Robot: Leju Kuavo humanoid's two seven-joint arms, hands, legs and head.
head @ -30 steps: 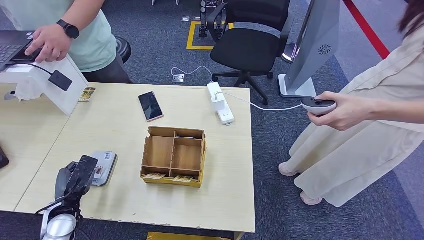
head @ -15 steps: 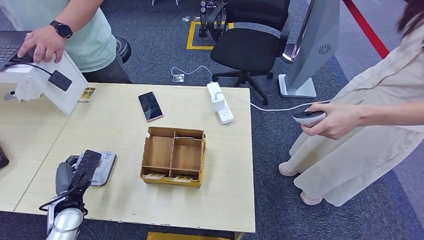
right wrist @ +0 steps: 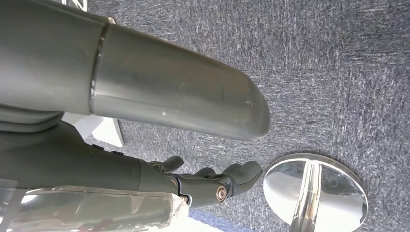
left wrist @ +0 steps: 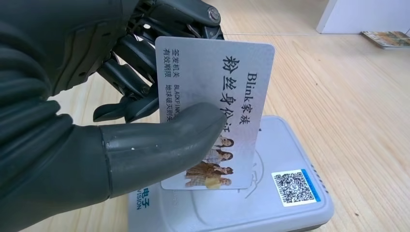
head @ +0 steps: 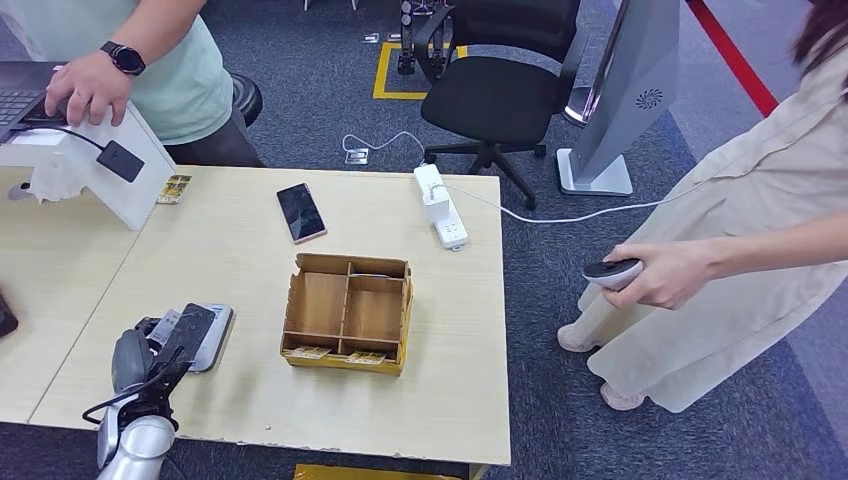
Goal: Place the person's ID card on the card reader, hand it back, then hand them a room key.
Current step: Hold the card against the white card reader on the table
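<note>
Head view: left hand (head: pixel 150 350) is gripping the ID card (head: pixel 190 333), holding it over the card reader (head: pixel 212 340) on the table (head: pixel 250 260). Left wrist view: thumb (left wrist: pixel 159 140) is pinching card against fingers (left wrist: pixel 130 72), reader beneath. Right wrist view: right hand (right wrist: pixel 203 181) is hanging above carpet, fingers apart, holding nothing

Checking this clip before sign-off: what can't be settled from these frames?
- Whether the ID card touches the card reader: left wrist view, the thumb covers its lower corner.
- Card reader's near end: head view, under the left hand.
- Cards in the wooden box front slots: head view, too small.
</note>
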